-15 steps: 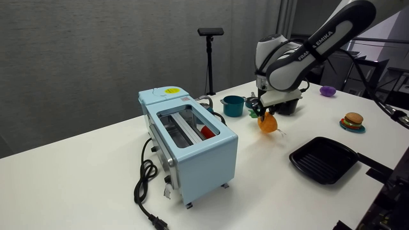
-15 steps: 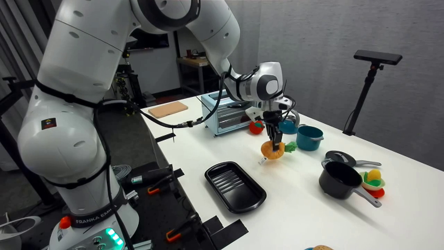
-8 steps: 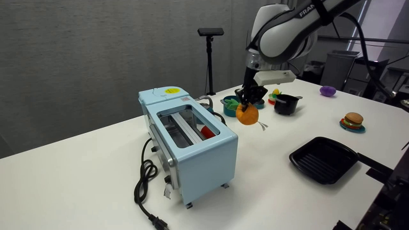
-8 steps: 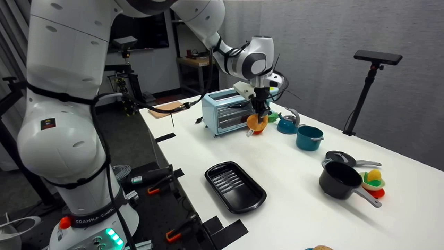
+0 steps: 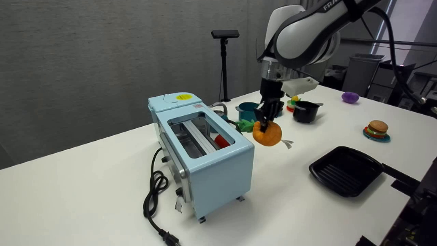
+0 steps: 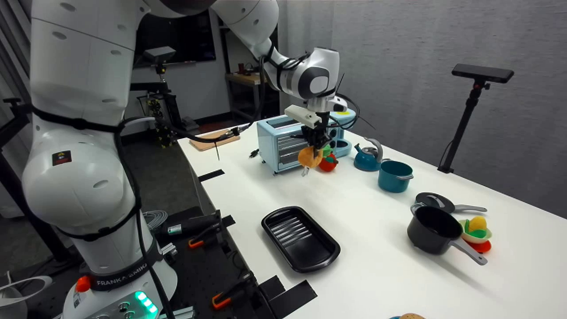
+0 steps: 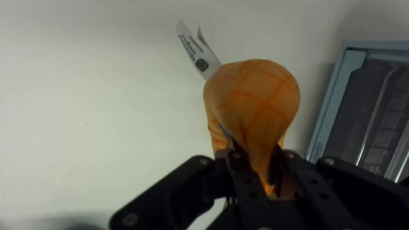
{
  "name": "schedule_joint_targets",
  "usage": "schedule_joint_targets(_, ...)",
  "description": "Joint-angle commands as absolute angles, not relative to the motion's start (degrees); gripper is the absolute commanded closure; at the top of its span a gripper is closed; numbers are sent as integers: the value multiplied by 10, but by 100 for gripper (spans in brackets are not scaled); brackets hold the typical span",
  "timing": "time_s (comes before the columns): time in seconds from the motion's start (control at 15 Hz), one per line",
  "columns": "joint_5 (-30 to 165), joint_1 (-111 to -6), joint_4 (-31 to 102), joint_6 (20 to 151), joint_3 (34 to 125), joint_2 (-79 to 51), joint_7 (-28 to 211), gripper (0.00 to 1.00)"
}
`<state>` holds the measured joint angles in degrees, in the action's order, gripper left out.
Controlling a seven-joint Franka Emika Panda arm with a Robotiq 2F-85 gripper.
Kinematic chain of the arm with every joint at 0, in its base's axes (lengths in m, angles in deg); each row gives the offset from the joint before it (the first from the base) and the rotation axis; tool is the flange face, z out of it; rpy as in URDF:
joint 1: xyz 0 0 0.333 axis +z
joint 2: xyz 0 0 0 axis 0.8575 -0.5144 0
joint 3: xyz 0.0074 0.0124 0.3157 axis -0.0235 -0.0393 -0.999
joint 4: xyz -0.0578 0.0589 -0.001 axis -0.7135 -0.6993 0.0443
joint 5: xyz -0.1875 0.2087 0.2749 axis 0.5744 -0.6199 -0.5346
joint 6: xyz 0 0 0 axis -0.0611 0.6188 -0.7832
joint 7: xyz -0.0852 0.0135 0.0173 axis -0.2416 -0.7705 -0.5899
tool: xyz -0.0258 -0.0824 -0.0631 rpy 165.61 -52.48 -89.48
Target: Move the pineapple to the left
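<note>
The pineapple, a soft orange toy with green leaves and a white tag, shows in both exterior views (image 5: 269,136) (image 6: 308,157). It is in the air over the white table (image 5: 286,205), close to the glass front of the light-blue toaster. My gripper (image 5: 263,128) points down with its fingers shut on the pineapple's body. In the wrist view the pineapple (image 7: 255,92) bulges up between the fingertips, and its cloth is pinched by the gripper (image 7: 259,156). The leaves are mostly hidden behind the gripper there.
The toaster (image 6: 271,146) stands beside the pineapple, with a red tomato (image 6: 328,165) on the table nearby. A blue kettle (image 6: 366,160) and a teal pot (image 6: 393,177) stand behind. A black grill pan (image 6: 305,246), a black saucepan (image 6: 432,235) and the toy burger (image 5: 378,127) lie elsewhere.
The pineapple has risen higher above the table in my shut gripper and travelled towards the toaster. In the last half second it moved further along the toaster's front, past the tomato.
</note>
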<state>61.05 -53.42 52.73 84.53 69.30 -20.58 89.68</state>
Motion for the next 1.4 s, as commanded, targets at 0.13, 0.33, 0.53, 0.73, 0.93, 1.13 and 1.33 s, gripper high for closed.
schedule_joint_targets(0.13, 670, -547, 557, 820, 695, -194, 756, 96)
schedule_joint_targets(0.33, 697, -559, 564, 826, 694, -194, 670, 96)
schedule_joint_targets(0.53, 721, -560, 568, 836, 688, -198, 601, 96)
schedule_joint_targets(0.73, 744, -559, 570, 832, 681, -199, 545, 62)
schedule_joint_targets(0.93, 757, -556, 571, 839, 680, -201, 533, 43)
schedule_joint_targets(1.13, 763, -553, 577, 864, 685, -195, 561, 20)
schedule_joint_targets(1.33, 756, -556, 583, 887, 684, -188, 567, 1)
